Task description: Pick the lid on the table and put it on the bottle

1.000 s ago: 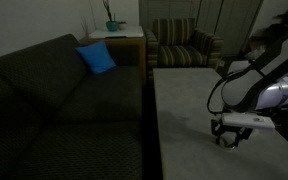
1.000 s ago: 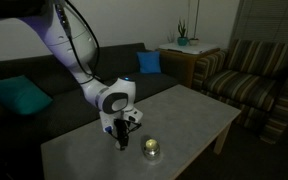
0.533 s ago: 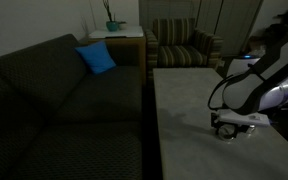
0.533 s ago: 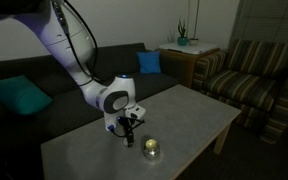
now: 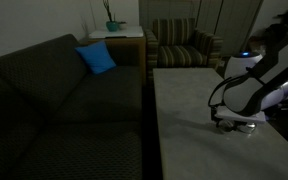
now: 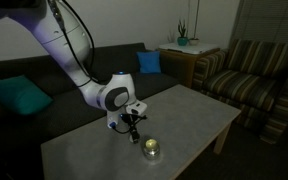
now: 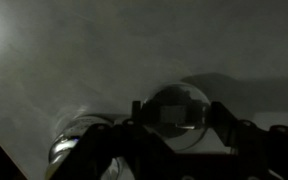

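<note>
Noted dim sitting room: dark sofa (image 5: 54,95) along the wall, blue cushion (image 5: 96,58) at its far end, striped armchair (image 5: 184,45) beyond, side table (image 5: 119,38) with potted plant (image 5: 111,18) between sofa and armchair. Noted also a teal cushion (image 6: 14,95) at the sofa's other end in an exterior view. Found pale grey counter (image 6: 194,110) standing in front of the sofa, shown in both exterior views.

Recorded white arm (image 6: 69,55) reaching down over the counter, with its round wrist housing (image 6: 114,97) low above the surface.

Found jaws clenched on the lid (image 7: 179,108), grasping it across its width from 3 and 9 o'clock in the wrist view. Judged the lid to be raised a little off the counter, going by the dark shadow thrown on the surface beside it at about 2 o'clock. Could not make out the lid in either exterior view: too small, too dark, and masked by the jaws.

Located the bottle (image 6: 151,150) upright on the counter, at about 4 o'clock from the jaws in an exterior view, near them but apart. Confirmed it in the wrist view at about 8 o'clock from the lid, as a glassy round rim partly masked by the dark finger in front. Could not tell at this range and light whether anything covers its mouth.
</note>
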Controlling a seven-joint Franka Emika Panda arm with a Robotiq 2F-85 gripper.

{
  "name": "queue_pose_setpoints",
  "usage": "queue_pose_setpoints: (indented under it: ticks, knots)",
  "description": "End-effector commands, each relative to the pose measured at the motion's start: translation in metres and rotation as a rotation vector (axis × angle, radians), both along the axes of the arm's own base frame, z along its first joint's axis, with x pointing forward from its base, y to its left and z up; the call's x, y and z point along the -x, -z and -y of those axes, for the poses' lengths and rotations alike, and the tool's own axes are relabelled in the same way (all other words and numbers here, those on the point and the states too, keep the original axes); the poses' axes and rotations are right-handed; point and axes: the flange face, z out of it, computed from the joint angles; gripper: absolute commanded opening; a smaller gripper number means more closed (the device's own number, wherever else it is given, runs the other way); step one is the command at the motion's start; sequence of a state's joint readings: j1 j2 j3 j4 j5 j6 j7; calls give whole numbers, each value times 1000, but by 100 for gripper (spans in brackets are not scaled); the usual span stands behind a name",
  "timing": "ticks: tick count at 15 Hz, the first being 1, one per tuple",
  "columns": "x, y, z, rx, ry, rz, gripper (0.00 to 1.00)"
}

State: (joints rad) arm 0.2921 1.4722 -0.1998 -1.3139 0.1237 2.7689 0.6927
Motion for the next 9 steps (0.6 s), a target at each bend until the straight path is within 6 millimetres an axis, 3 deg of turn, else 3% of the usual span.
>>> queue_pose_setpoints:
  ticks: [1, 5, 9]
  knots:
    - [0, -4, -4, 43, -9, 48, 44]
    - [-2, -6, -7, 57, 8, 59, 44]
    - [8, -18, -6, 70, -23, 67, 44]
